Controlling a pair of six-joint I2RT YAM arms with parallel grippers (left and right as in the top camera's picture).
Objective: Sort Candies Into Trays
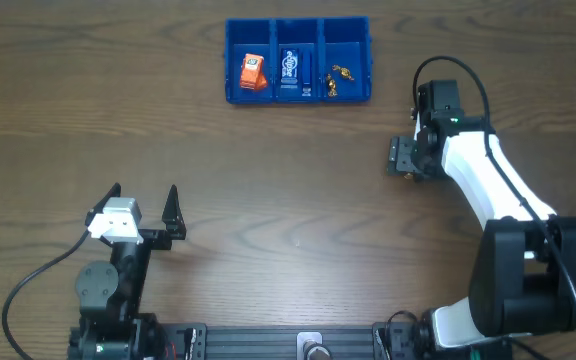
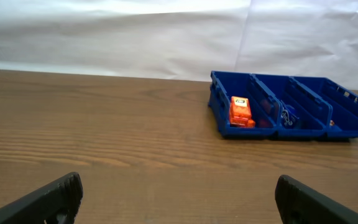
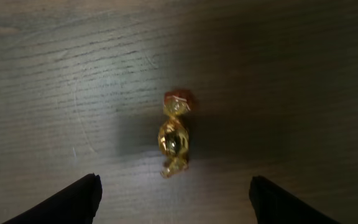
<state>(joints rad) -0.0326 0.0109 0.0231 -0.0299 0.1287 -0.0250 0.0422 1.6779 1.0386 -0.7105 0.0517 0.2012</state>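
Top view: fixed overhead, facing straight down on the table [image 1: 268, 160]; high enough to take in the blue tray [image 1: 229, 60] at the far side.
Left wrist view: low over the table, facing level across it; tray well off.
Right wrist view: close above the table, facing straight down on a gold candy [image 3: 174, 137].
Shared: top and left wrist views both show the tray.

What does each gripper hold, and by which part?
Nothing is held. The left gripper is open; the right gripper is open above a gold candy.
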